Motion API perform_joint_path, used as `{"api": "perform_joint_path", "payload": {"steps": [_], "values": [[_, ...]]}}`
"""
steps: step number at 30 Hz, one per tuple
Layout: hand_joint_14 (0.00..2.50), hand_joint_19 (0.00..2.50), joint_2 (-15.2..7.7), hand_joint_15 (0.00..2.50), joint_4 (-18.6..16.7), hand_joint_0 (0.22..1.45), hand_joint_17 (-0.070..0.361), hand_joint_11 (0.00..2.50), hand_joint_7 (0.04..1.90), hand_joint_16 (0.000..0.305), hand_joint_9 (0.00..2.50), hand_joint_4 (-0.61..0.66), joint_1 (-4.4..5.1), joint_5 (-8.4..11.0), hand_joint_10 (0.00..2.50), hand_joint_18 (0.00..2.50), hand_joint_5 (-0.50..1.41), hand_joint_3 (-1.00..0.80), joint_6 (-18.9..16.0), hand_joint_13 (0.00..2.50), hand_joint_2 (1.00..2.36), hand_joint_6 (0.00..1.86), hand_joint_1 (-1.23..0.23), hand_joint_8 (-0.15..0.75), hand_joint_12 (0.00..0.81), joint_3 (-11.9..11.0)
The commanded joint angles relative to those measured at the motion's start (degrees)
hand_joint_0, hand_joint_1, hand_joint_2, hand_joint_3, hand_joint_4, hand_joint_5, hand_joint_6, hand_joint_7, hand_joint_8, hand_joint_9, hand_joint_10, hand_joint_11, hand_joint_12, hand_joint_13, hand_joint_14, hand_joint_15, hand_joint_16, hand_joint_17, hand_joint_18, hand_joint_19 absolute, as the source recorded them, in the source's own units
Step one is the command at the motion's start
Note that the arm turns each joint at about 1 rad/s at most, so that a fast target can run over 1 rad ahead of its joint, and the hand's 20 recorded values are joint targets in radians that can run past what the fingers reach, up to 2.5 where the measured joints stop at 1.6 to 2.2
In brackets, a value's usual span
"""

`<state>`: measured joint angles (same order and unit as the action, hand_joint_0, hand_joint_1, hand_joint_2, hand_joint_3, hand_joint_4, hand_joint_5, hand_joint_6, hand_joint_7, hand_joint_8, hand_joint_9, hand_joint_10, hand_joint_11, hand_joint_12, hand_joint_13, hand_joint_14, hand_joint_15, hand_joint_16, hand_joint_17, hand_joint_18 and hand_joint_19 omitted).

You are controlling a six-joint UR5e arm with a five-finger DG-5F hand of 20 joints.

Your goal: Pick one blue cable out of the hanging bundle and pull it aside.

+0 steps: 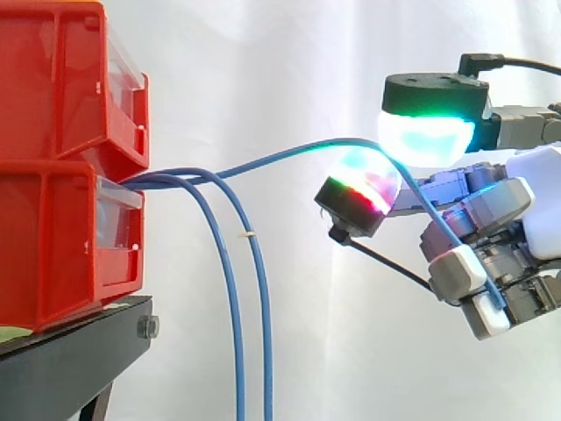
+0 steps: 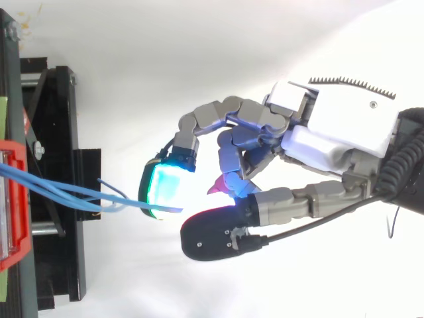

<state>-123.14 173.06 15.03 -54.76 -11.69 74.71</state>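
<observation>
Several blue cables come out of the lower red bin (image 1: 53, 254). Two of them (image 1: 230, 289) hang straight down in front of the white curtain. A third blue cable (image 1: 289, 156) is drawn out to the right, rising in an arc away from the others. My hand (image 1: 491, 210) is to the right of the bins, curled, and pinches this cable between a cyan-green fingertip (image 1: 425, 136) above and a red-green one below. Past the pinch the cable runs down across the lower fingers. From above, the hand (image 2: 331, 132) holds the cable (image 2: 132, 207) just right of the stand.
An upper red bin (image 1: 53, 88) is stacked on the lower one, both on a black stand (image 1: 61, 368) at the left. From above, the stand's frame (image 2: 59, 165) lies along the left edge. A white curtain (image 1: 289, 70) hangs behind.
</observation>
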Motion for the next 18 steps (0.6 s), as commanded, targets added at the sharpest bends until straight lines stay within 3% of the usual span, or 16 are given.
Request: {"api": "perform_joint_path", "payload": {"steps": [1,2,3,5,7,11,16,18], "values": [[0.02,0.69,0.00,0.85,-0.09,0.57,0.131,0.64,1.00,0.058,0.45,-0.34,0.00,0.00,2.27,0.99,-0.07,-0.03,0.00,1.15,1.01,0.90,-0.83,0.226,0.454,0.00],[0.02,0.69,0.00,0.85,-0.09,0.57,0.131,0.62,1.00,0.058,0.45,-0.34,0.00,0.00,2.26,0.99,-0.07,-0.03,0.00,1.15,1.01,0.90,-0.83,0.239,0.457,0.00],[0.02,0.69,0.00,0.83,-0.09,0.57,0.130,0.69,1.00,0.058,0.55,-0.33,0.00,0.00,1.95,0.99,-0.07,-0.03,0.00,1.15,1.01,0.90,-0.83,0.262,0.456,0.00],[0.02,0.70,0.00,0.79,-0.09,0.57,0.129,1.31,1.02,0.057,0.97,-0.30,0.00,0.00,0.46,1.10,-0.07,-0.03,0.00,1.22,1.01,0.90,-0.82,0.335,0.458,0.00],[0.02,0.69,0.00,0.77,-0.09,0.57,0.127,1.43,1.02,0.057,1.13,-0.29,0.00,0.00,0.08,1.15,-0.07,-0.03,0.00,1.25,1.01,0.91,-0.82,0.378,0.454,0.00],[0.02,0.65,0.00,0.72,-0.09,0.57,0.127,1.32,1.02,0.056,1.21,-0.28,0.00,-0.09,0.01,1.21,-0.07,-0.03,0.00,1.32,1.01,0.91,-0.79,0.440,0.458,0.00],[0.02,0.60,0.00,0.69,-0.09,0.58,0.120,1.23,1.01,0.053,1.23,-0.28,0.00,-0.09,0.02,1.26,-0.06,-0.02,0.00,1.38,1.01,0.92,-0.77,0.450,0.440,0.00],[0.02,0.59,0.00,0.67,-0.09,0.58,0.117,1.02,1.02,0.052,1.21,-0.27,0.00,-0.09,0.02,1.28,-0.06,-0.02,0.00,1.40,1.01,0.92,-0.77,0.457,0.432,0.00]]}}
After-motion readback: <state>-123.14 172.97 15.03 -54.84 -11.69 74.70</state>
